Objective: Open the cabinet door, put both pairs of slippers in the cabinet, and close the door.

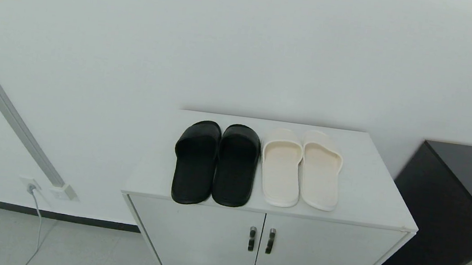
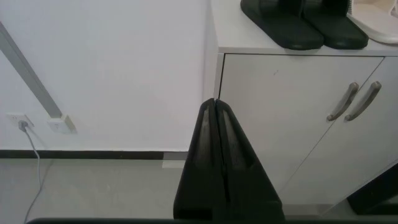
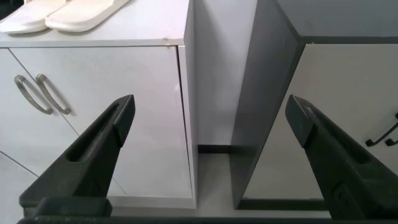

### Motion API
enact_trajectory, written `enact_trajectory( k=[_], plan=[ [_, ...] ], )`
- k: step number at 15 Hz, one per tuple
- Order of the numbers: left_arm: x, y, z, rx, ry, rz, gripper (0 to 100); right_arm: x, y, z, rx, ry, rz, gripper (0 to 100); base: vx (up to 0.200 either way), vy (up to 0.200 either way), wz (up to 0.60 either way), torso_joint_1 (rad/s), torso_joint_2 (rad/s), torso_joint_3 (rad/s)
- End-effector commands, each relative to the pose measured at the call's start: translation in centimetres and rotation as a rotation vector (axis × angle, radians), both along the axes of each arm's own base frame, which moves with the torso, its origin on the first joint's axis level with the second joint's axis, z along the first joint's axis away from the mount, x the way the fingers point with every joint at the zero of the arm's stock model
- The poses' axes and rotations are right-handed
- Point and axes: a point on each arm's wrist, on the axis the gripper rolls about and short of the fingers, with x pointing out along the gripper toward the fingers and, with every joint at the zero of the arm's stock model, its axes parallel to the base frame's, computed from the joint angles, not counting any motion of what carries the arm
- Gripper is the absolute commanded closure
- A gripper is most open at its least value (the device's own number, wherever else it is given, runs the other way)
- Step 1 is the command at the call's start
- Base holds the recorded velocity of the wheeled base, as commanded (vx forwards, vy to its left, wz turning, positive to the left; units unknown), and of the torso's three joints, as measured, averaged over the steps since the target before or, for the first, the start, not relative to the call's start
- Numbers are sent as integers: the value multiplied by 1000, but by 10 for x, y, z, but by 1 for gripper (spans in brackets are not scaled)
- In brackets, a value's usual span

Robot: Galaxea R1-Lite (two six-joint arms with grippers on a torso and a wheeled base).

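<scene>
A white cabinet (image 1: 203, 254) stands against the wall, both doors closed, with two metal handles (image 1: 261, 239) at the middle seam. On its top lie a black pair of slippers (image 1: 214, 163) and, to their right, a cream pair of slippers (image 1: 301, 167), heels toward me. My left gripper (image 2: 216, 102) is shut with nothing in it, low and left of the cabinet's front; the black slippers (image 2: 305, 22) and the handles (image 2: 354, 101) lie beyond it. My right gripper (image 3: 208, 109) is open, off the cabinet's right corner, with the cream slippers (image 3: 62, 14) and the handles (image 3: 40, 93) in its view.
A dark cabinet (image 1: 444, 230) stands close on the right, leaving a narrow gap (image 3: 214, 87) beside the white one. A wall socket with a cable (image 1: 33, 188) and a slanted grey conduit (image 1: 1, 99) are on the wall at the left. Grey floor lies in front.
</scene>
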Motion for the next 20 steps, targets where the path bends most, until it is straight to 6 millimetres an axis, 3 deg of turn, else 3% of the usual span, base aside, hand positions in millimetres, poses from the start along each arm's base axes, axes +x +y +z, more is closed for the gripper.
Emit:
enact_trajectory(
  k=[1, 13, 14, 15, 16, 20],
  plan=[
    [0, 0, 0, -1, 0, 1, 100, 0, 0, 0, -1, 2, 0, 0, 0, 0, 0, 0, 0, 0],
    [0, 0, 0, 16, 0, -1, 100, 0, 0, 1, -53, -11, 6, 0, 0, 0, 0, 0, 0, 0],
    [0, 0, 0, 10, 0, -2, 100, -1, 0, 17, -32, -40, 12, 0, 0, 0, 0, 0, 0, 0],
    [0, 0, 0, 13, 0, -1, 100, -9, -1, 72, 74, -142, 41, 0, 0, 0, 0, 0, 0, 0],
    [0, 0, 0, 7, 1, -1, 100, -3, -1, 92, 107, -93, 76, 0, 0, 0, 0, 0, 0, 0],
    [0, 0, 0, 7, 0, -1, 100, 60, 6, 100, 69, 182, 191, 0, 0, 0, 0, 0, 0, 0]
  ],
)
